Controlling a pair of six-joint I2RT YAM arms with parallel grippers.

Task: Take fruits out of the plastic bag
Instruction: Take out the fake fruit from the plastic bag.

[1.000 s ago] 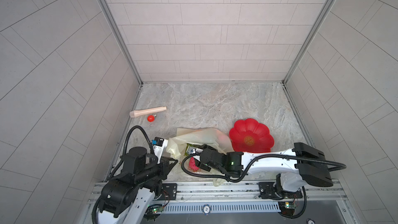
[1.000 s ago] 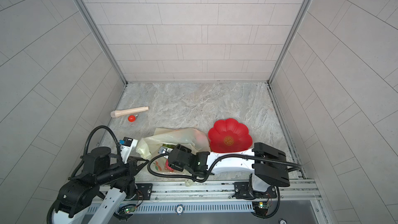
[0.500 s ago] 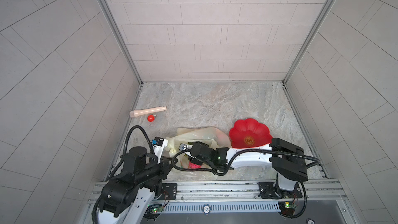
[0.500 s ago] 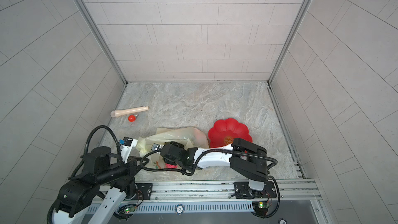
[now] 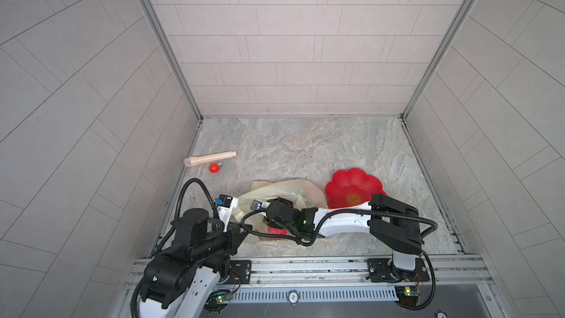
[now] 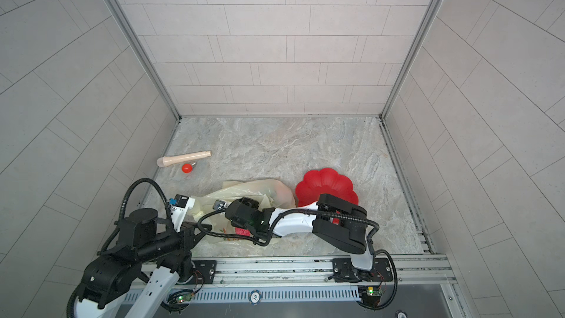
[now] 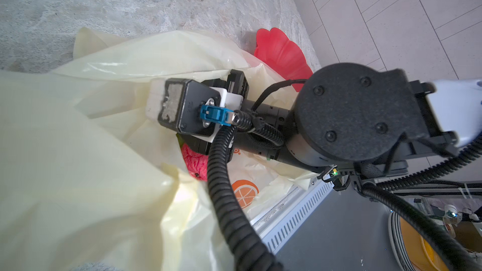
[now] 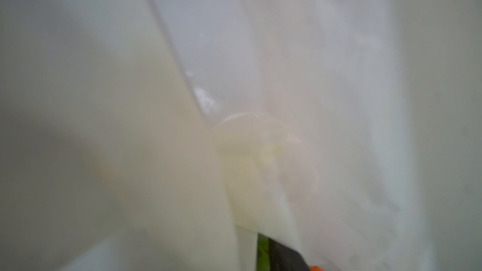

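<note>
Plastic bag (image 5: pixel 275 189): lay crumpled at the near left of the marble table (image 5: pixel 305 148), just beside the red plate (image 5: pixel 354 185); thin, limp, slippery film, likely to bunch and slide rather than hold shape.
Left gripper (image 5: pixel 241 234): closed, apparently pinching the bag's near edge; rim or handle seemed the soundest hold.
Right gripper (image 5: pixel 270 223): was inside the bag's mouth; its fingers were buried in film, so I could not tell whether they stood apart or together.
Pink wrinkly fruit (image 7: pixel 195 162): sat within the mouth, right under that gripper; probably light, firm and textured; best taken across its middle.
Another fruit (image 5: pixel 310 191): an orange-pink shape showed through the film at the far end; its kind was unclear.
</note>
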